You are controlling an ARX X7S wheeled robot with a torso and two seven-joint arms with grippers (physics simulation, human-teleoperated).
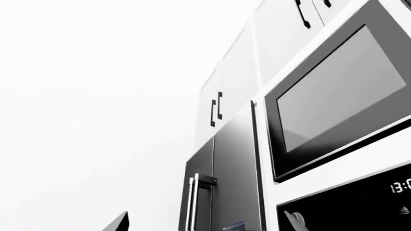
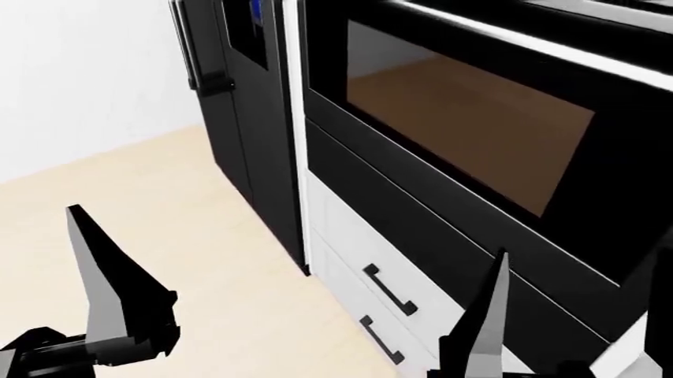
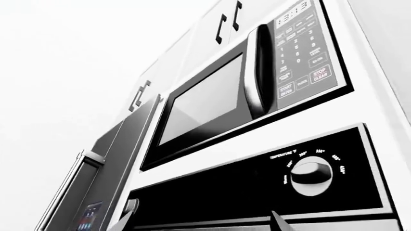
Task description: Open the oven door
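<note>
The oven door is a glossy black panel with a brownish glass window, filling the right half of the head view. Its silver bar handle runs along the top edge. In the right wrist view the handle shows as a pale bar just beyond and between the tips of my right gripper, which is open and holds nothing. One right finger rises in front of the door's lower part. My left gripper is open and empty, left of the oven; one of its fingers stands over the floor.
A tall black fridge with a blue screen stands left of the oven. White drawers with black pulls sit under the door. Above it are the control panel with a knob, a microwave and white cabinets. Wooden floor lies at the left.
</note>
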